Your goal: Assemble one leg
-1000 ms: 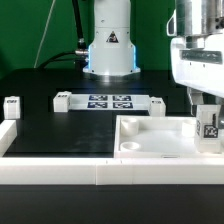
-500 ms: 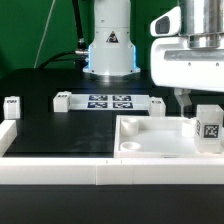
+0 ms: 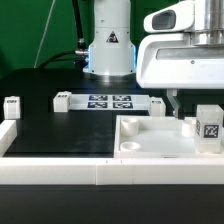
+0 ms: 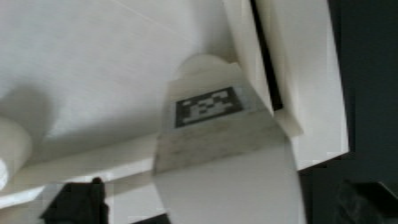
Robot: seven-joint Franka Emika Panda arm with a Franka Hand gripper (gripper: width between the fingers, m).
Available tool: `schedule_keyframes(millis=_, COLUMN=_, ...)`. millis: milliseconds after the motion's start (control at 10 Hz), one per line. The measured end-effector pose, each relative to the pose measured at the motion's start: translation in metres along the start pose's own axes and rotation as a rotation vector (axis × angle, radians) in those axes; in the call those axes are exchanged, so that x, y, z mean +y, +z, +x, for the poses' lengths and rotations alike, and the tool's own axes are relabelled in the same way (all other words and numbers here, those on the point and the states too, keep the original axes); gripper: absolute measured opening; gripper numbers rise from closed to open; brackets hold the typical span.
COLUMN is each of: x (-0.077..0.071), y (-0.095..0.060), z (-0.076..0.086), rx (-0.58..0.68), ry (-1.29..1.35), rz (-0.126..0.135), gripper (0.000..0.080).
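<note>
The leg (image 3: 208, 125), a small white block with a black-and-white tag, stands upright at the right corner of the large white tray-shaped piece (image 3: 150, 138). My gripper (image 3: 193, 100) hangs just above it and slightly toward the exterior view's left, open and holding nothing. In the wrist view the leg (image 4: 214, 120) lies between my two dark fingers (image 4: 80, 200), which stand wide apart and clear of its sides. My gripper (image 4: 222, 205) is centred over it.
Three more small white legs stand on the black mat (image 3: 12, 105) (image 3: 62, 99) (image 3: 157, 105). The marker board (image 3: 110, 100) lies at the back middle. A white rail (image 3: 90, 170) runs along the front. The robot base (image 3: 110, 50) stands behind.
My gripper has turned. The leg has stayed upright in the tray piece's right corner.
</note>
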State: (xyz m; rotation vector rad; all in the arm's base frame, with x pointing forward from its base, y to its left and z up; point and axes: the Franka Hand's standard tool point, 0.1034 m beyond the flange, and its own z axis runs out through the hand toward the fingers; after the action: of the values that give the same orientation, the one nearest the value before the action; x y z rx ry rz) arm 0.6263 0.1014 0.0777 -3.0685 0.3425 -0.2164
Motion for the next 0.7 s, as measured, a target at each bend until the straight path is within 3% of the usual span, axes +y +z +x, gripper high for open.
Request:
schedule_keyframes(millis=200, x=0.0006, y=0.0000, z=0.0003, rx=0.001, ry=-0.012, rz=-0.003, gripper=0.0626)
schedule_keyframes(millis=400, x=0.0008, y=0.0000, z=0.0004, rx=0.001, ry=-0.012, rz=-0.003, gripper=0.0289)
schedule_keyframes(millis=700, x=0.0018, y=-0.0002, z=0.0009, rx=0.001, ry=0.061, rz=-0.001, gripper=0.0290)
